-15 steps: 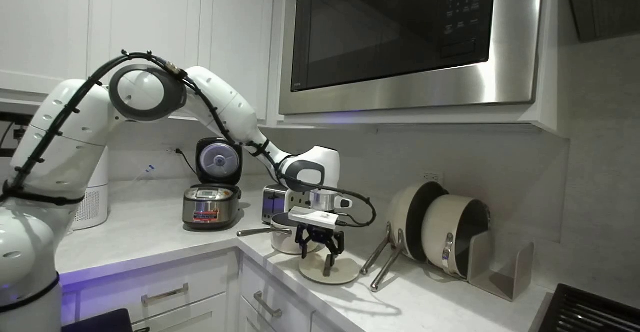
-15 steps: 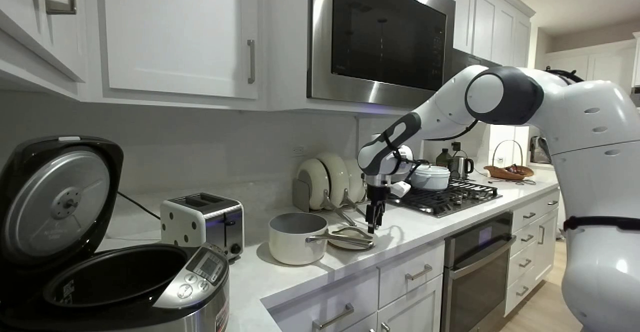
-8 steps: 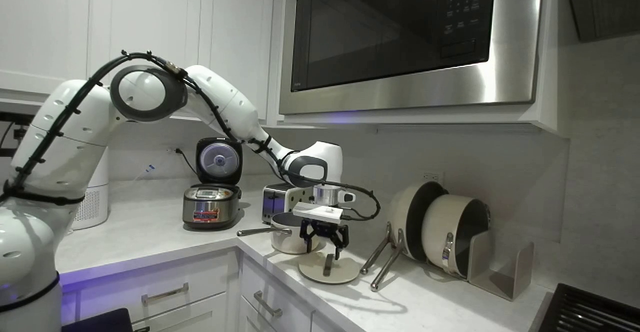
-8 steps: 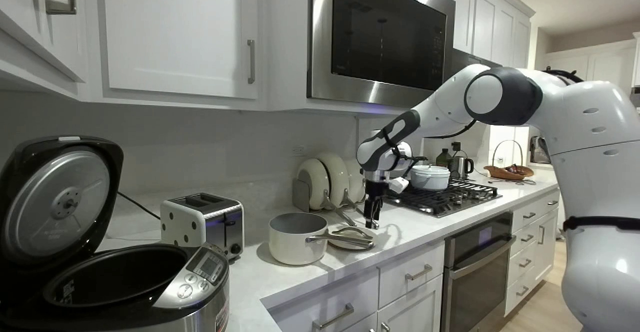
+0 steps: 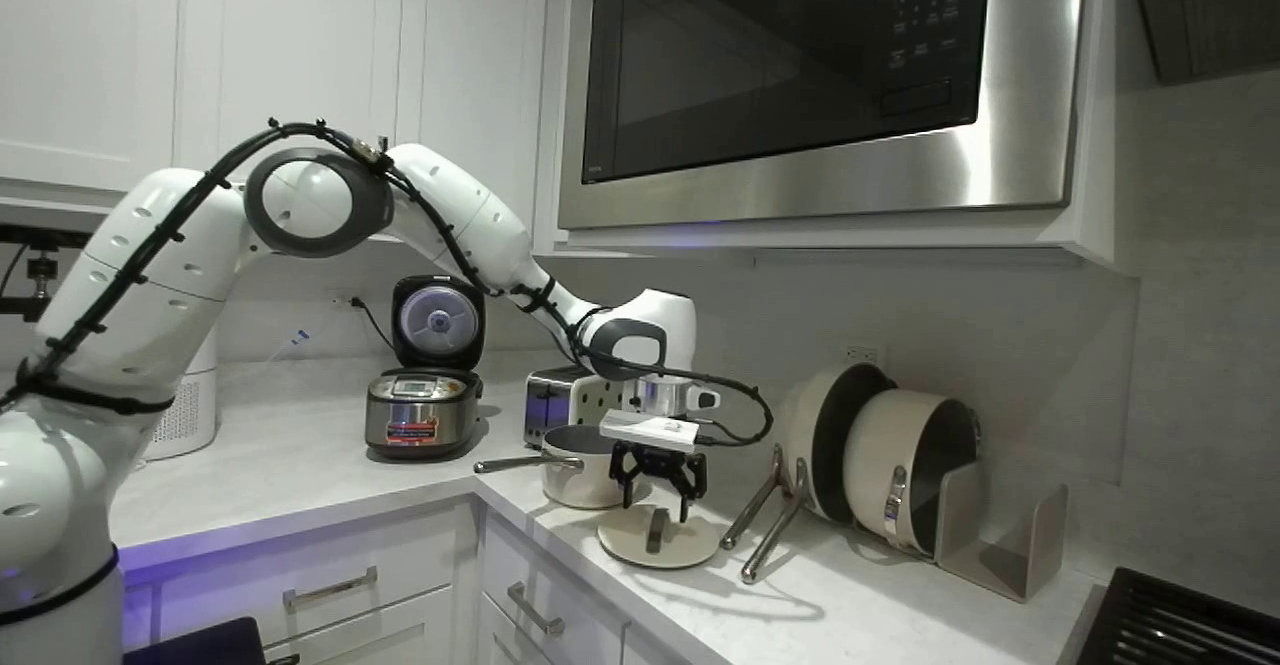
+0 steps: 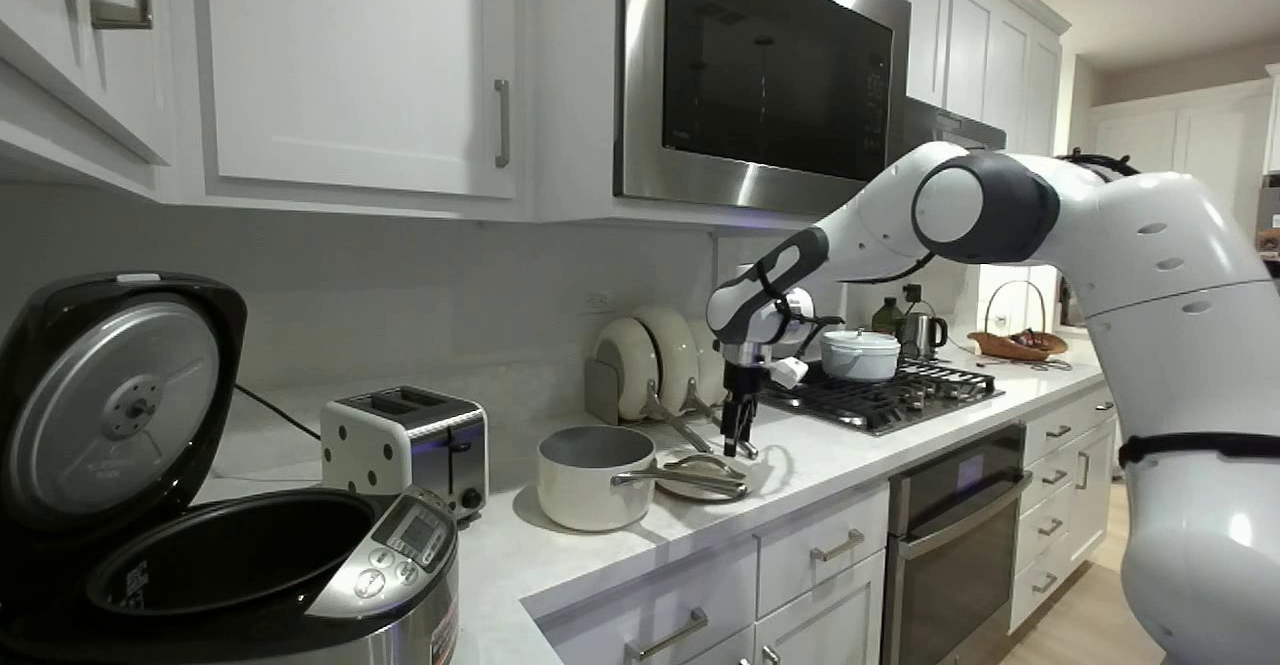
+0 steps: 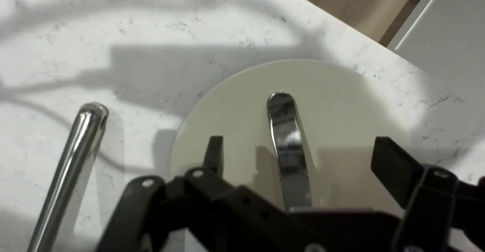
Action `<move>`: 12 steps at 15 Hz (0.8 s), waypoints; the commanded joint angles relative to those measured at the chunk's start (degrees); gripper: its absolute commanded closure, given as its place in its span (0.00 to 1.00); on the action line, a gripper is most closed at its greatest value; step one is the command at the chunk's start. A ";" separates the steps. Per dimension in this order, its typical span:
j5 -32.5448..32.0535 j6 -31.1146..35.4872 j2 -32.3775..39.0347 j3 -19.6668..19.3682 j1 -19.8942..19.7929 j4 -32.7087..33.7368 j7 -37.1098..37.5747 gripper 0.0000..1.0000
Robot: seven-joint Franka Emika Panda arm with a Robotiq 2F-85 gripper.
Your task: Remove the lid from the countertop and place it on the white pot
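Observation:
The round cream lid (image 5: 692, 545) lies flat on the countertop with its metal strap handle (image 5: 656, 530) on top. In the wrist view the lid (image 7: 235, 104) fills the middle, and its handle (image 7: 290, 142) runs between my fingers. My gripper (image 5: 656, 510) is open and empty just above the lid, with one finger on each side of the handle in the wrist view (image 7: 297, 149), not touching it. The white pot (image 6: 592, 490) stands uncovered beside the lid, also seen in an exterior view (image 5: 575, 485). Its long handle (image 6: 680, 480) passes in front of the lid in that view.
Pans (image 5: 900, 455) stand in a rack (image 5: 1000, 555) beside the lid, their long handles (image 5: 770, 535) reaching close to it. A toaster (image 6: 405, 445) and an open rice cooker (image 6: 250, 565) stand past the pot. A gas stove (image 6: 890, 395) holds a lidded pot (image 6: 860, 355).
My gripper has stayed above the lid and shifted slightly right in an exterior view. It stays open. The arm's elbow has dropped a little. Lid and pot have not moved.

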 commanded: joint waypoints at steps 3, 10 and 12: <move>0.54 -4.08 4.36 2.14 -0.55 6.94 -1.18 0.00; -0.36 -8.58 9.60 2.79 -0.18 13.70 0.25 0.00; -0.50 -9.44 10.80 2.81 -0.13 14.99 0.51 0.00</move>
